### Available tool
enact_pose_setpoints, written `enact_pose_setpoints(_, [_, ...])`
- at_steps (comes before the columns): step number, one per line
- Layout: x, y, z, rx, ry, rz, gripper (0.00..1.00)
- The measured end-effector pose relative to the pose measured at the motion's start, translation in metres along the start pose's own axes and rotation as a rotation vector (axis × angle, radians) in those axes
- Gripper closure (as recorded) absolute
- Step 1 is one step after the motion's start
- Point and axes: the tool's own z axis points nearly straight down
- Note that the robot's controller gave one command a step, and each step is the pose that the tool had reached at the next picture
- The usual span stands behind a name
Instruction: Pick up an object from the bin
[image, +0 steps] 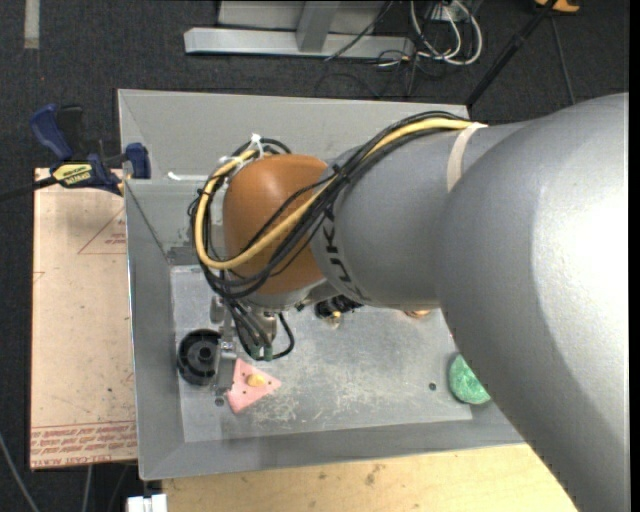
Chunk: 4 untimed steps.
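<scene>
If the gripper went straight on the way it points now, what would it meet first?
Probably the pink wedge with a yellow spot, right below the gripper; the black round part lies just beside it. Depth is unclear.

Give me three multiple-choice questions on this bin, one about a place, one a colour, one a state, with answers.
1. Where does the green lump lie?
A. lower right of the bin
B. upper left corner
C. on the rim
2. What colour is the wedge by the gripper?
A. blue
B. pink
C. white
3. How does the black round piece sit?
A. atop the green lump
B. hung on the rim
C. lying on the bin floor
Answers: 1 A, it lies at lower right. 2 B, pink with a yellow spot. 3 C, it rests left of the gripper.
</scene>
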Motion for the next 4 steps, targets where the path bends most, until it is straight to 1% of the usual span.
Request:
enact_pose_setpoints(1, [0.0075,0.0163,0.0666,-0.002,-0.006,-0.092,0.00])
enact_pose_setpoints(2, [0.0125,0.0113,0.0635,-0.005,-0.007,0.216,1.00])
enact_pose_setpoints(3, [0.0125,0.0113,0.0635,-0.005,-0.007,0.216,1.00])
enact_pose_setpoints(4, [0.0134,0.0107,0.0616,-0.002,-0.002,0.216,1.00])
